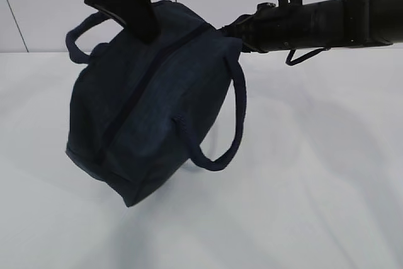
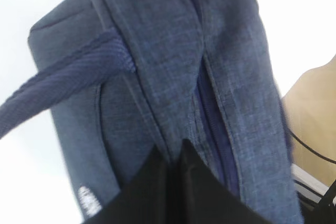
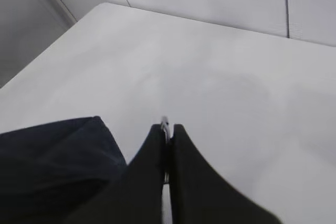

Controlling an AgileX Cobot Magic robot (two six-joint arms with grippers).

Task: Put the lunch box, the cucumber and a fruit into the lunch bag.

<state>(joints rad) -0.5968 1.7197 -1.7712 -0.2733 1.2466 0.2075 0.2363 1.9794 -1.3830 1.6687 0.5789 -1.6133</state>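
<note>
Gripping the lunch bag (image 1: 151, 105) fabric, the left tool (image 2: 173, 156) steadies it while the right tool (image 3: 167, 129), clenched on the metal zipper pull (image 3: 165, 123), must next release the closed zipper (image 2: 210, 114) above the counter (image 1: 315, 187).

The large dark navy fabric lunch bag (image 1: 151, 99) hangs tilted above the left of the pale white tabletop (image 1: 315, 187), its lower corner clear of the surface, its top leaning to the far right. One loop handle (image 1: 230, 124) hangs off its right side, the other (image 1: 79, 42) stands out at its far left. The black left claw (image 1: 135, 14) comes down from above onto the bag's top; in the left wrist view its fingers (image 2: 157, 192) pinch the fabric just beside the zipper (image 2: 210, 114). The black right claw (image 1: 230, 29) reaches in from the right to the bag's far right corner, pressed together on a thin metal piece (image 3: 165, 125).
</note>
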